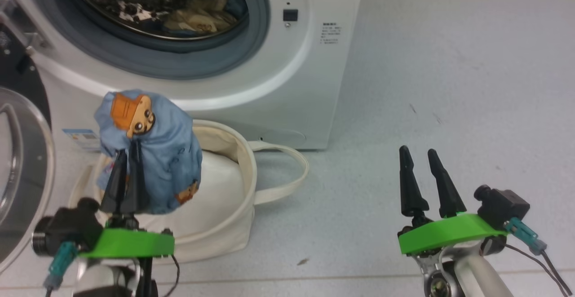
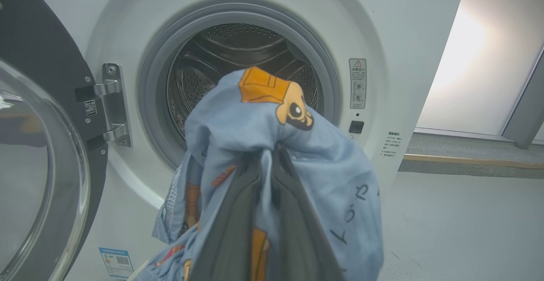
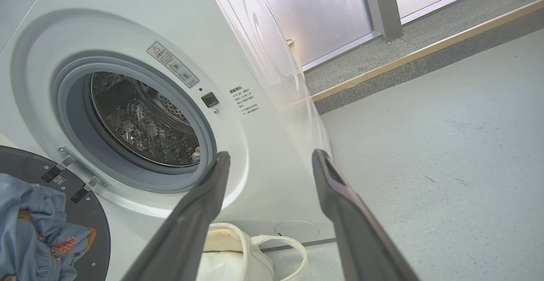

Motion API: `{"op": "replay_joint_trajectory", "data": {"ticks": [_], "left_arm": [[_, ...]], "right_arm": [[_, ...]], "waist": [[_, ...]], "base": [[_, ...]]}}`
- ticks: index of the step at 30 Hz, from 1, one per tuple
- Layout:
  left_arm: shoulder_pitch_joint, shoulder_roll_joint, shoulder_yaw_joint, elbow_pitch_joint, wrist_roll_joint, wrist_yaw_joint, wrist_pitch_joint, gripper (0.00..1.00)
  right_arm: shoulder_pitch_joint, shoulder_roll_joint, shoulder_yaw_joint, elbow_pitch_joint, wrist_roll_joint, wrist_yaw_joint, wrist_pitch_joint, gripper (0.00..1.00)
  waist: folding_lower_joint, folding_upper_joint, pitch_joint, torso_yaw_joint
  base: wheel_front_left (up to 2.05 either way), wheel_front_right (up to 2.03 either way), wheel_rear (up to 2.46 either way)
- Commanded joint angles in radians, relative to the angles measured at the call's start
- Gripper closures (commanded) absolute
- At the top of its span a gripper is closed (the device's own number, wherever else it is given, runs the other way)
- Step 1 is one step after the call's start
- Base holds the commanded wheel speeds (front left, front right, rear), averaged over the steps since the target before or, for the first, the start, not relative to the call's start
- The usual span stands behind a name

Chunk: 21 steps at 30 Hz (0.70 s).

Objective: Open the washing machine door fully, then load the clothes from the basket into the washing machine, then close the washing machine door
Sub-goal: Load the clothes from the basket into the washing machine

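We are pinching the light-blue bear garment (image 1: 170, 162) with our left fingers (image 1: 117, 184) pressed together on it, holding it up above the basket (image 1: 233, 225), which is sitting on the floor (image 1: 449, 86) just before the washing machine (image 1: 296, 86). The washing machine door (image 1: 18, 166) is standing open at our left. The patterned garment (image 1: 197, 16) is lying inside the drum (image 2: 238, 51). Our right fingers (image 1: 408, 184) are hanging spread and empty over the floor.

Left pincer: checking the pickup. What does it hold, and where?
The light-blue bear garment, pinched by a bunched fold, its cloth draped over the left pincer.
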Motion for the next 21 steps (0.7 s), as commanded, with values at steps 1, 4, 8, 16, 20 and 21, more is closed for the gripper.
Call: {"op": "replay_joint_trajectory", "data": {"ticks": [1, 4, 8, 16, 20, 21], "left_arm": [[-0.062, 0.012, 0.036, -0.031, 0.013, -0.007, -0.005, 1.00], [-0.127, 0.012, 0.061, -0.019, 0.039, -0.022, -0.005, 1.00], [-0.246, 0.022, 0.093, 0.019, 0.069, -0.046, -0.005, 1.00], [-0.536, 0.075, 0.184, 0.150, 0.060, -0.078, -0.005, 1.00], [-0.678, 0.105, 0.201, 0.210, 0.067, -0.090, -0.005, 1.00], [-0.712, 0.110, 0.210, 0.235, 0.056, -0.095, -0.005, 1.00]], "right_arm": [[-0.029, 0.003, 0.025, -0.037, 0.004, 0.000, -0.012, 0.00], [-0.042, 0.003, 0.036, -0.039, 0.004, 0.000, -0.012, 0.00], [-0.070, 0.003, 0.060, -0.047, -0.002, 0.000, -0.012, 0.00], [-0.136, 0.003, 0.055, -0.080, 0.003, 0.000, -0.012, 0.00], [-0.172, 0.003, 0.062, -0.092, 0.009, 0.000, -0.012, 0.00], [-0.181, 0.003, 0.066, -0.094, 0.012, 0.000, -0.012, 0.00]], "waist": [[0.0000, -0.0001, 0.019, -0.013], [0.0000, -0.0001, 0.060, -0.031], [0.0000, -0.0001, 0.141, -0.052], [0.0000, -0.0001, 0.335, -0.101], [0.0000, -0.0001, 0.427, -0.127], [0.0000, -0.0001, 0.446, -0.136]], "base": [[0.00, 0.00, 0.00], [0.00, 0.00, 0.00], [0.00, 0.00, 0.00], [0.00, 0.00, 0.00], [0.00, 0.00, 0.00], [0.00, 0.00, 0.00]]}}
